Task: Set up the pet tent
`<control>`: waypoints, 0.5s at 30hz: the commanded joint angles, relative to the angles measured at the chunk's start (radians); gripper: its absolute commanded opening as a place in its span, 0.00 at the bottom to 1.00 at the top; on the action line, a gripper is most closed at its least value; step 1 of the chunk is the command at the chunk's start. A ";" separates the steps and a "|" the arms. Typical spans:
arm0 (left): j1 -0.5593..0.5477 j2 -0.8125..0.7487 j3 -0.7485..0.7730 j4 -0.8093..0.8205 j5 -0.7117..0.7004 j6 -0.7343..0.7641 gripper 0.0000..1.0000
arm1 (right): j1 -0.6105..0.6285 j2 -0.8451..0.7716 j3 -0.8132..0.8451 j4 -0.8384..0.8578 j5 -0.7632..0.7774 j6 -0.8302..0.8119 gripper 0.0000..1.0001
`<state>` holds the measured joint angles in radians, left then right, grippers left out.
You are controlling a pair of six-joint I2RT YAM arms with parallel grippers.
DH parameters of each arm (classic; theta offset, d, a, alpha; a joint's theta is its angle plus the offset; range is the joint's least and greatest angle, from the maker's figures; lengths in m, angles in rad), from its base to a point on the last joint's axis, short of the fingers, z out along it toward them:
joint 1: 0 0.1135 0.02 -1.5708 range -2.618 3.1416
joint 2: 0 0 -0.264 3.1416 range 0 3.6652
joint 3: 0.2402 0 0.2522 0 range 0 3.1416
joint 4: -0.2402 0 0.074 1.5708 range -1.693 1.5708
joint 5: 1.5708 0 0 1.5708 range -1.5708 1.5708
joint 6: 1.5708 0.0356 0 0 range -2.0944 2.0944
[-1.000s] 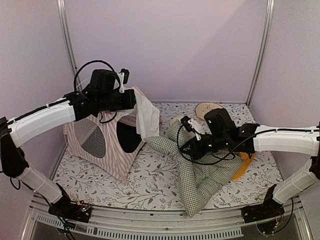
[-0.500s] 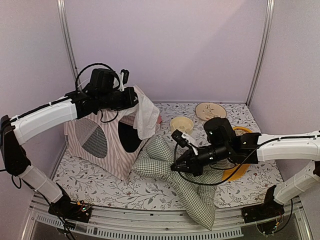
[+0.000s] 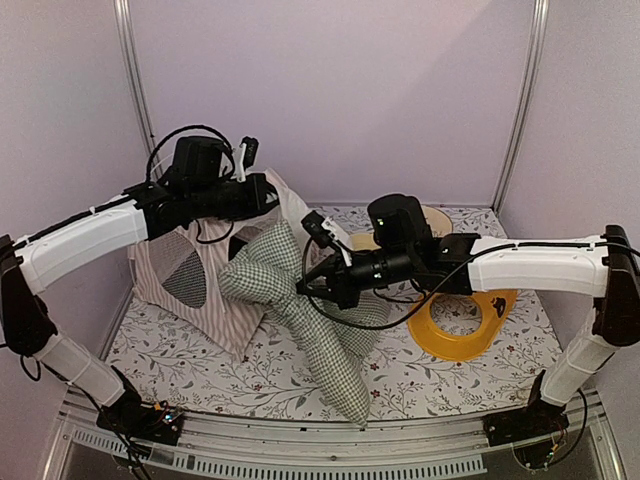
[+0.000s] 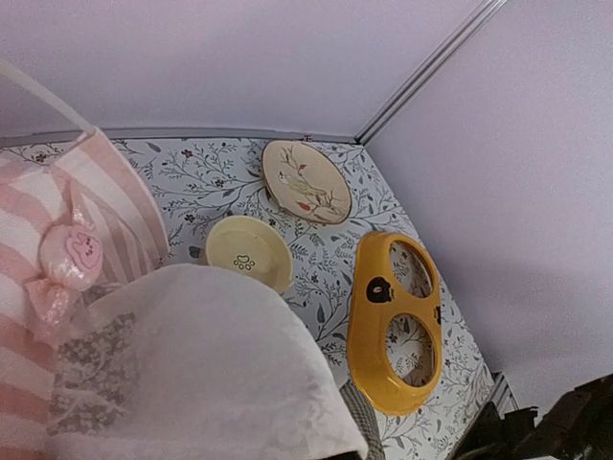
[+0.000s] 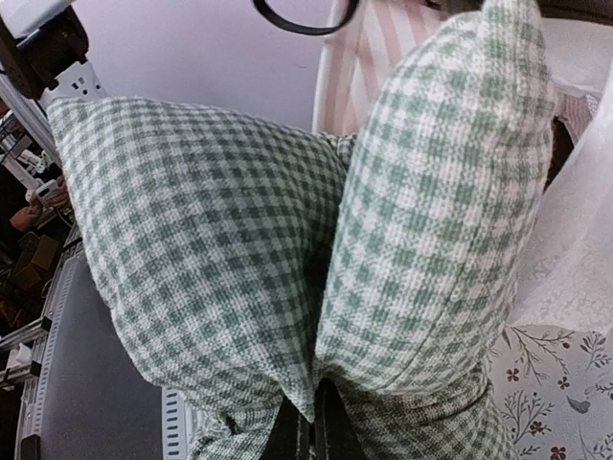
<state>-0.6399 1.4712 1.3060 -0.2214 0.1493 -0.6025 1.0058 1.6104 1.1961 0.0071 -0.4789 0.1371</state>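
Note:
The pet tent [image 3: 215, 312], pink-and-white striped with a round mesh window [image 3: 185, 280], stands at the back left. My left gripper [image 3: 268, 195] is at its top front, shut on the white sheer door flap [image 4: 192, 374] and holding it up; the flap hides the fingers in the left wrist view. My right gripper [image 3: 303, 290] is shut on the green-and-white checked cushion [image 3: 330, 360], pinching its middle [image 5: 316, 436]. The cushion [image 5: 220, 240] hangs bunched in two lobes right in front of the tent's opening, with striped fabric [image 5: 374, 48] just behind it.
A yellow two-hole bowl holder [image 3: 455, 320] lies on the floral mat [image 3: 200, 370] at the right. A cream bowl [image 4: 247, 251] and a round decorated plate [image 4: 306, 180] sit near the back wall. A pink candy-shaped ornament [image 4: 69, 251] hangs on the tent.
My right gripper has carried the cushion left and upward from the mat's middle to the tent's opening, uncovering the yellow holder. The left arm has barely moved, still holding the flap up.

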 commanded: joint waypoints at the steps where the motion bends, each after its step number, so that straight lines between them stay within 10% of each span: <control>1: 0.011 -0.045 -0.008 0.035 0.052 0.023 0.00 | -0.061 0.049 0.046 0.066 0.083 0.027 0.00; 15: -0.013 -0.079 0.028 0.020 0.125 0.023 0.00 | -0.043 0.144 0.137 0.040 0.269 0.084 0.00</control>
<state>-0.6415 1.4136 1.3052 -0.2222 0.2337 -0.5919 0.9360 1.7260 1.2945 0.0128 -0.2459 0.2062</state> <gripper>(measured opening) 0.003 0.014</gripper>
